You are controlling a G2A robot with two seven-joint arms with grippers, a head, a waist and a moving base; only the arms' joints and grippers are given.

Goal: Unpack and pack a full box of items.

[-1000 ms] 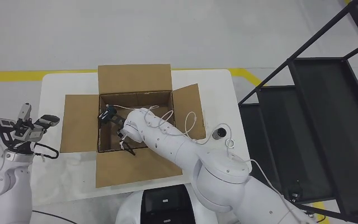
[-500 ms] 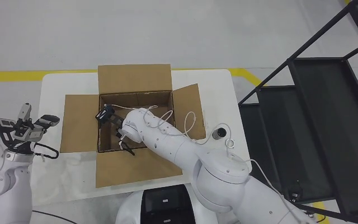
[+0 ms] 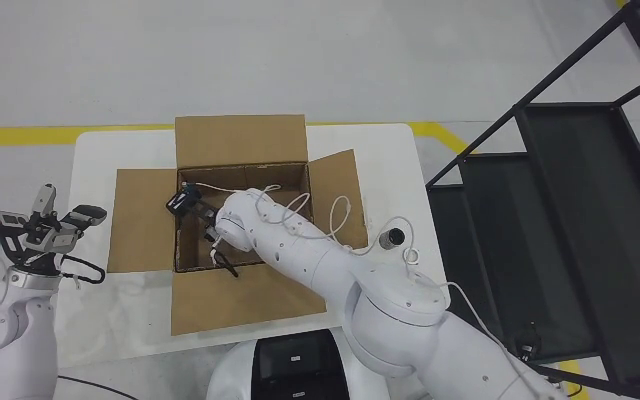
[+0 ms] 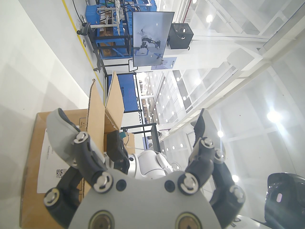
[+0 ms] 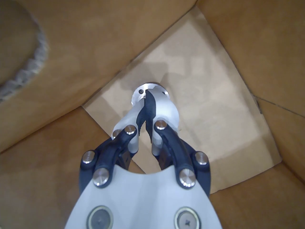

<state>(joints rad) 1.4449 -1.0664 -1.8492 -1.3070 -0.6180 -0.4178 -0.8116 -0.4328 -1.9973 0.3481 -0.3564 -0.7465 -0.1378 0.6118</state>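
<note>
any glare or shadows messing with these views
Left wrist view: ceiling lamps flare white behind the open left pincer. Right wrist view: soft light, the right pincer, shut above a small metal piece, throws a grey shadow on the box floor. Top view: even light, the box interior shaded.

Background notes. A pale grey floor (image 3: 300,50) is stretching out on the far side of a white table (image 3: 390,150). A yellow line (image 3: 90,132) is running left to right across the floor, passing behind the table's far edge. Black metal stairs (image 3: 540,200) are standing on the right, just beside the table.

In the left wrist view a big hall is opening out. Blue racks (image 4: 112,17) are standing far off. A large screen (image 4: 149,39) is standing in front of them, with a black box (image 4: 180,36) just beside it. White beams (image 4: 228,38) are crossing the ceiling, and round lamps (image 4: 274,116) are shining brightly there.
</note>
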